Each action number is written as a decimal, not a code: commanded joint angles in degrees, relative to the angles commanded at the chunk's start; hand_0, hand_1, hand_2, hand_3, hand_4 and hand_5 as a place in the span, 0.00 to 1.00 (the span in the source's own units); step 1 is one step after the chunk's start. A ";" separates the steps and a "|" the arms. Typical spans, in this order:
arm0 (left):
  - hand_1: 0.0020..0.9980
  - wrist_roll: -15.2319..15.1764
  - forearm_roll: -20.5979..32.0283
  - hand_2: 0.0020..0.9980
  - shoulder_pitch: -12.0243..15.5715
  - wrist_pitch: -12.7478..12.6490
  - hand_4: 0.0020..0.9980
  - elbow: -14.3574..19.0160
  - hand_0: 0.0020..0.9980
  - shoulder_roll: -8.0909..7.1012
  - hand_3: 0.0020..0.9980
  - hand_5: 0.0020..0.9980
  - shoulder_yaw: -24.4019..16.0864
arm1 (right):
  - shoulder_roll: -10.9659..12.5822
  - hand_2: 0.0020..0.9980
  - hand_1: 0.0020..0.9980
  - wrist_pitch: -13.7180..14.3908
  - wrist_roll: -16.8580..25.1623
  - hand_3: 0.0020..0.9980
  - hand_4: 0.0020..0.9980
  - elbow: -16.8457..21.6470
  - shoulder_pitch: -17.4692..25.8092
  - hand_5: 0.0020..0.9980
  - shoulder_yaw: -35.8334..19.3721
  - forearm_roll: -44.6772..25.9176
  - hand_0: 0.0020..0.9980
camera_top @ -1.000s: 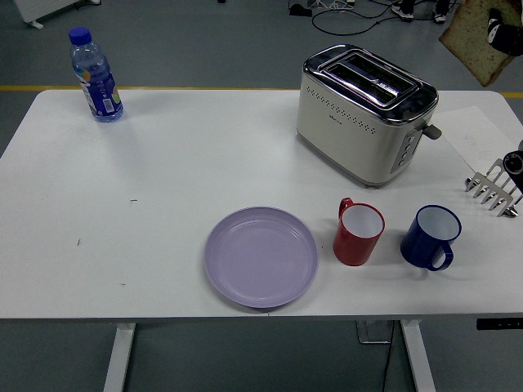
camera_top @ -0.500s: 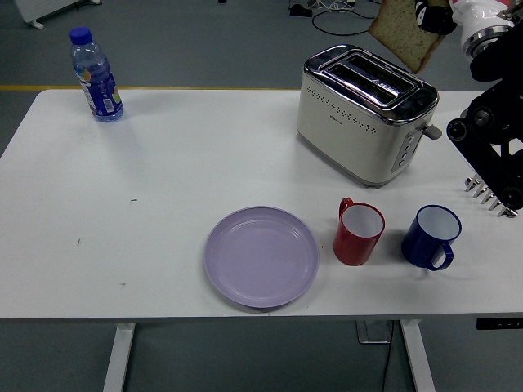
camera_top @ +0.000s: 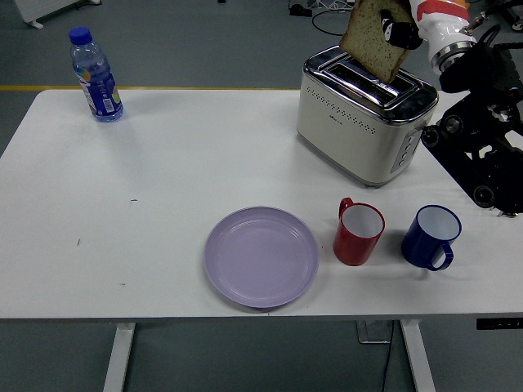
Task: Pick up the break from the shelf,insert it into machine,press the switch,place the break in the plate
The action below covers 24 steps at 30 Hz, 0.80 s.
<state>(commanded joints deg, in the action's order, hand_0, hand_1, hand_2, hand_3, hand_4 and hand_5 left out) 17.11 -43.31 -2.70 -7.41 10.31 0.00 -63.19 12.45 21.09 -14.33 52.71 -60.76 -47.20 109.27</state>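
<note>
Your right hand (camera_top: 398, 31) is up at the top of the view, its dark fingers closed on the upper right part of a slice of brown bread (camera_top: 374, 42). You can see the slice hanging tilted, its lower edge just above the slots of the toaster (camera_top: 364, 114); whether it touches the chrome top you cannot tell from this angle. Your right arm (camera_top: 482, 122) comes in from the right edge, black links and joints stacked over the table's right side, with a white and orange cuff near the wrist.

You have the cream and chrome toaster standing near the far right corner of the white table (camera_top: 163, 180), turned at an angle, its lever and buttons on the end facing the right edge.

Towards the near edge you see three things in a row: a lilac plate (camera_top: 261, 256) around the middle, a red mug (camera_top: 358, 232) just right of it, and a blue mug (camera_top: 431, 236) further right, close to the red one but apart from it. Both mugs stand upright with white insides.

At the far left corner you have a clear water bottle (camera_top: 96, 75) with a blue cap and blue label, standing upright.
</note>
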 joint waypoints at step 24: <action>0.67 -0.51 -0.93 0.74 -0.42 -0.37 0.64 0.00 0.65 0.00 0.83 1.00 -0.39 | -1.87 0.40 0.26 -3.78 -0.28 0.54 0.45 -5.48 -0.31 0.00 0.34 -1.30 0.27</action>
<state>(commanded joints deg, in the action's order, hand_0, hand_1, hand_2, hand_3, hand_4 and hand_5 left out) 16.61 -44.23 -3.13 -7.78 10.31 0.00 -63.58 10.58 17.31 -14.61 47.23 -61.07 -46.87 107.97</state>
